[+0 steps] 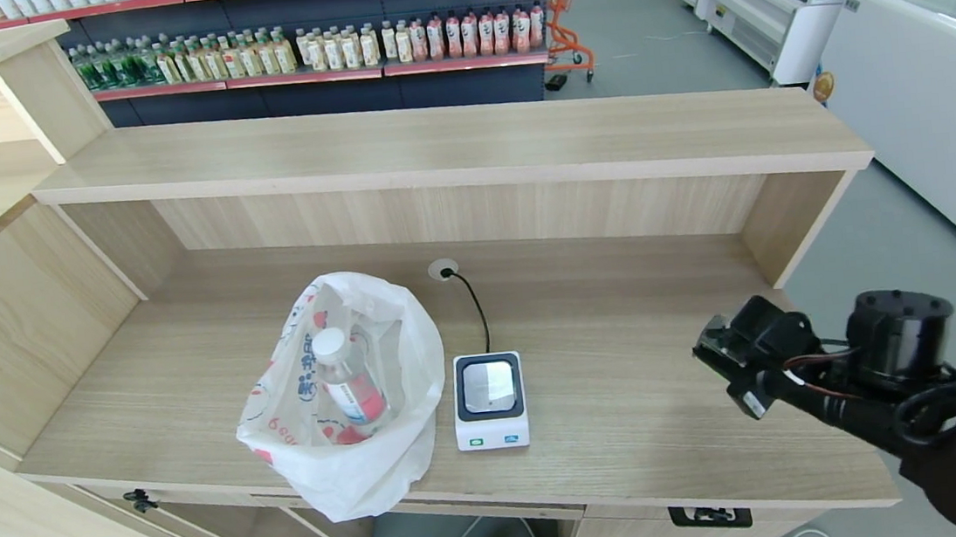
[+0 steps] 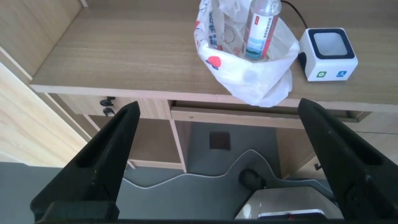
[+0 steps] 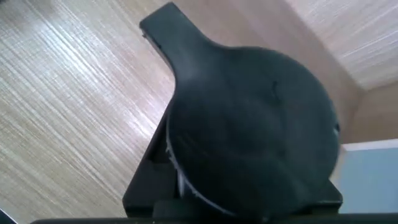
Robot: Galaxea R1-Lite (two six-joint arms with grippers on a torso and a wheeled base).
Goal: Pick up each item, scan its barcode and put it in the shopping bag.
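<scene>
Head view shows the scanner [image 1: 490, 399] sitting on the counter [image 1: 627, 359] with its glass face up, so a barcode can be held over it. Its cable [image 1: 474, 304] runs from its back to a hole in the counter.

The bag [image 1: 358, 477] stands just beside the scanner, on its left. The bag's mouth is open at the top, so a scanned thing only has a short way to go. A bottle [image 1: 347, 382] stands in the bag with its cap up. I think that one is done.

The left gripper [image 2: 219, 109] is spread wide and holds nothing. It hangs low in front of the counter, well apart from the scanner, on the bag's side.

The right gripper [image 1: 728, 358] is well to the right of the scanner, above the counter's end. I cannot tell if it is open or closed.
</scene>
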